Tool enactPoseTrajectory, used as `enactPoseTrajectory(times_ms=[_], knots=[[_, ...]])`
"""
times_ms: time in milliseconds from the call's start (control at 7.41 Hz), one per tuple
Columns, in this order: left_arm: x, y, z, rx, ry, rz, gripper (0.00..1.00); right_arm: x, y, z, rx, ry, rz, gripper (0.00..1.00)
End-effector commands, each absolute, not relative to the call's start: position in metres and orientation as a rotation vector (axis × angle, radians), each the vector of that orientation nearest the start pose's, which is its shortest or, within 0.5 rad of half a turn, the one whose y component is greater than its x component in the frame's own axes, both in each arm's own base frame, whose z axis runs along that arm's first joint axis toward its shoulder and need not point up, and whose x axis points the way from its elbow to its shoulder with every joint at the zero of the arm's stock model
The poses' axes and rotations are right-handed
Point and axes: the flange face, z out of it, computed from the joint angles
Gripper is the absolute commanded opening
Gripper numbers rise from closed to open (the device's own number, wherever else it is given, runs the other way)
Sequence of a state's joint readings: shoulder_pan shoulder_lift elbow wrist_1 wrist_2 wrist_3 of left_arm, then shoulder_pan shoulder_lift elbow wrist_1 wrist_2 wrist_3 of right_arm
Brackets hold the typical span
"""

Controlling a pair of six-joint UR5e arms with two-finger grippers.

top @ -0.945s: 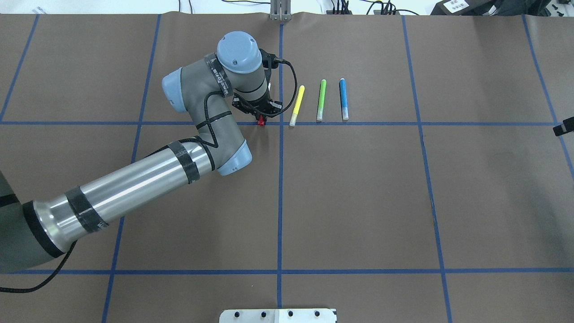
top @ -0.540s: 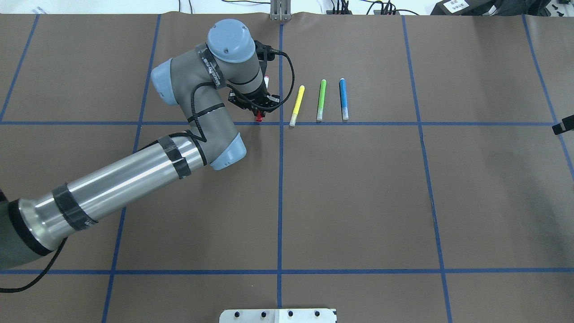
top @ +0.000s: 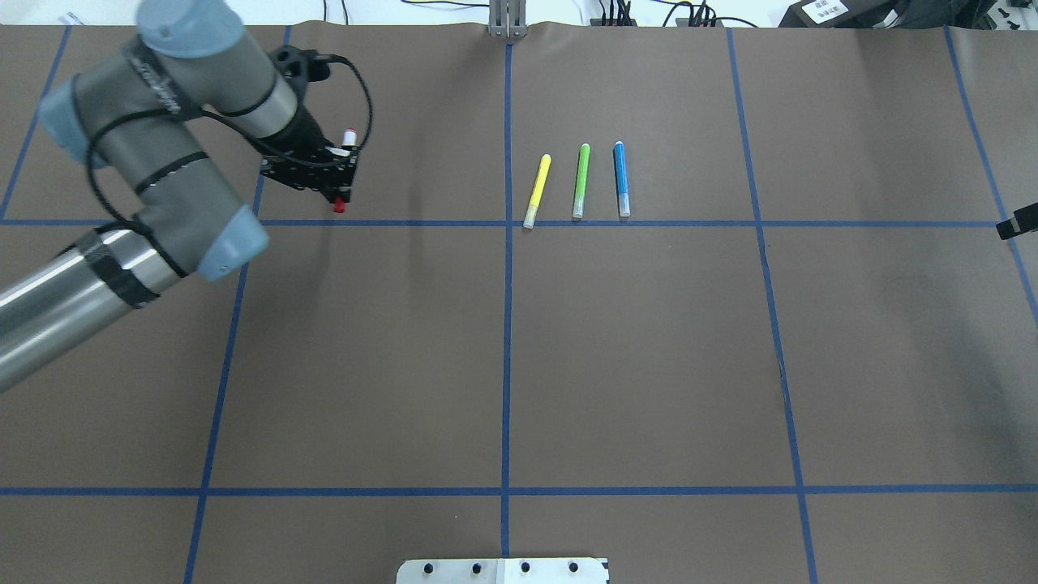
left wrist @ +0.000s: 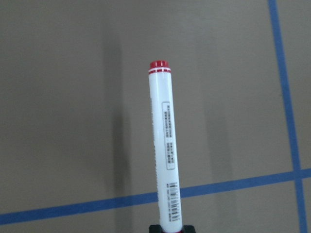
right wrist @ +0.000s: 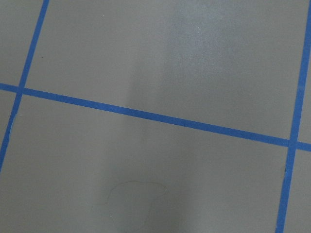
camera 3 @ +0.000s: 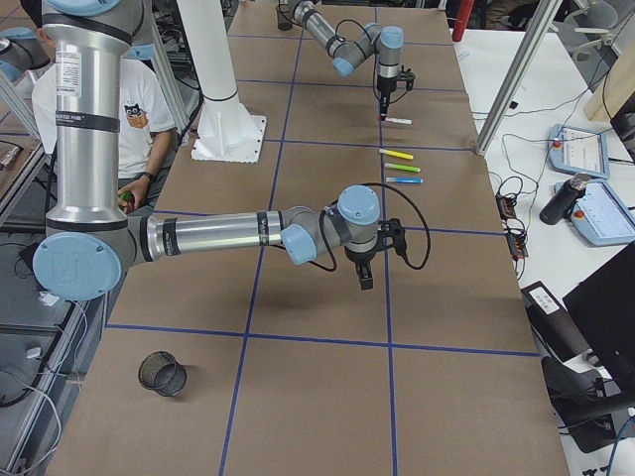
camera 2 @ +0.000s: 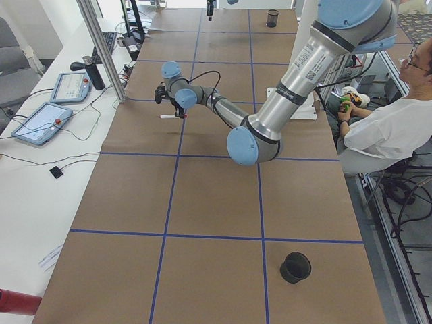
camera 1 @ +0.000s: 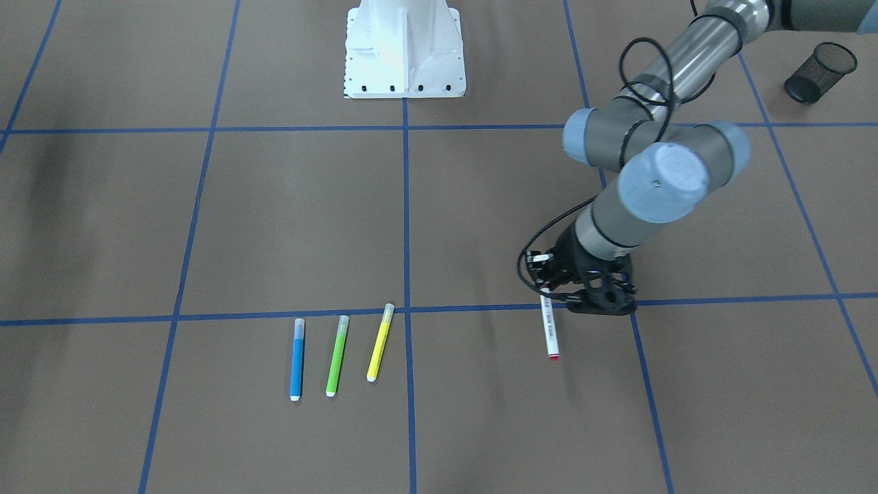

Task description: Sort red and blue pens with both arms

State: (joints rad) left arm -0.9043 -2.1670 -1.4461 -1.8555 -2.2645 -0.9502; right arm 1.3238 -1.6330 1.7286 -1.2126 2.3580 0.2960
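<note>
The red pen, white-barrelled with a red cap, hangs just above the table in my left gripper, which is shut on it. The front-facing view has the red pen sticking out of the left gripper over a blue tape line. In the left wrist view the red pen points away from the camera. The blue pen lies on the table right of centre, also seen as the blue pen. My right gripper shows only as a black tip at the right edge; I cannot tell its state.
A yellow pen and a green pen lie beside the blue one. A black mesh cup stands upright near the left arm's base. The white pedestal stands at the robot's side. A seated person is beside the table.
My left arm has swung far to the overhead view's left, carrying the red pen away from the centre line and the other pens. The three lying pens have not moved.
</note>
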Motion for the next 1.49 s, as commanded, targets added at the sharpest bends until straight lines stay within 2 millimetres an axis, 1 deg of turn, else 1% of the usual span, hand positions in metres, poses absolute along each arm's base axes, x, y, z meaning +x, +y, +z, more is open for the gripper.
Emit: enactPoseTrajectory(times_ms=[0,135,270,405,540,675,810,945,1080,1215,1350], knots=[[0.274,-0.599,0.411,-0.002,0.925,-0.140,0.00,-0.058,-0.486,0.567,0.210,-0.859,-0.134,0.99],[0.227,-0.591,0.447,0.007,0.896,-0.174,0.00,-0.058,-0.486,0.570,0.206,-0.858,-0.132,0.99],[0.175,-0.568,0.505,0.012,0.847,-0.171,0.00,-0.058,-0.486,0.571,0.203,-0.857,-0.131,0.99],[0.123,-0.545,0.543,0.022,0.817,-0.178,0.00,-0.058,-0.486,0.571,0.202,-0.858,-0.131,0.99],[0.073,-0.520,0.585,0.025,0.785,-0.180,0.00,-0.060,-0.487,0.570,0.204,-0.857,-0.134,0.99],[0.032,-0.478,0.632,-0.001,0.755,-0.179,0.00,-0.062,-0.488,0.571,0.201,-0.857,-0.137,0.99],[0.000,-0.437,0.671,-0.028,0.733,-0.167,0.00,-0.063,-0.488,0.576,0.193,-0.854,-0.137,0.99],[-0.030,-0.402,0.701,-0.070,0.714,-0.178,0.00,-0.063,-0.488,0.580,0.184,-0.852,-0.133,0.99],[-0.061,-0.379,0.720,-0.148,0.692,-0.228,0.00,-0.065,-0.488,0.582,0.179,-0.853,-0.134,0.99],[-0.085,-0.365,0.734,-0.154,0.698,-0.162,0.00,-0.066,-0.487,0.583,0.176,-0.853,-0.136,0.99],[-0.088,-0.346,0.752,-0.266,0.704,-0.158,0.00,-0.067,-0.487,0.583,0.175,-0.854,-0.138,0.99]])
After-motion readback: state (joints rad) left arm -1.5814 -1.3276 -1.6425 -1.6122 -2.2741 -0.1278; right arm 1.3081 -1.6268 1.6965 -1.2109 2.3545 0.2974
